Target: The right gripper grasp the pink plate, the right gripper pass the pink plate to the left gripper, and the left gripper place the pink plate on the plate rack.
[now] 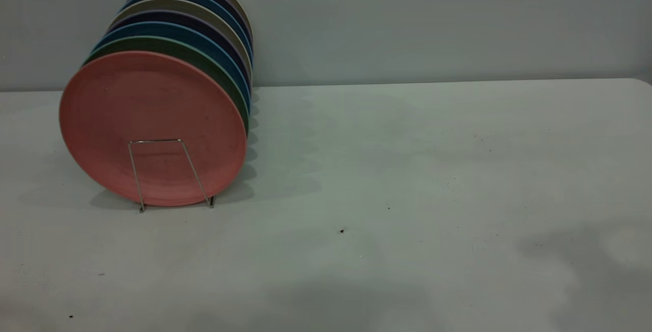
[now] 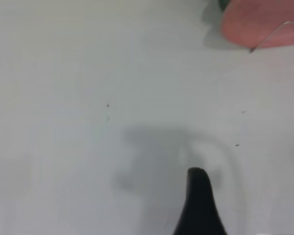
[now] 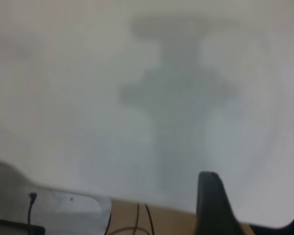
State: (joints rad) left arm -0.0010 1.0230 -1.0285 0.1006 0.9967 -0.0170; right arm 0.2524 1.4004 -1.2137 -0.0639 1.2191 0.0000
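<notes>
The pink plate (image 1: 153,113) stands on edge at the front of the plate rack (image 1: 135,176), leaning against a green plate (image 1: 204,59). The rack's front wire loop crosses its lower face. Neither gripper appears in the exterior view. In the left wrist view, a black part of my left gripper (image 2: 199,205) hangs over bare table. The pink plate (image 2: 255,24) and a rack wire (image 2: 272,35) lie far off from it. In the right wrist view, my right gripper (image 3: 252,208) is open over the table's edge and holds nothing.
Behind the green plate, several blue, navy and beige plates (image 1: 204,21) fill the rack at the table's back left. The white table (image 1: 407,179) stretches to the right and front. Beyond the table edge, the right wrist view shows cables (image 3: 137,220) and a brown floor.
</notes>
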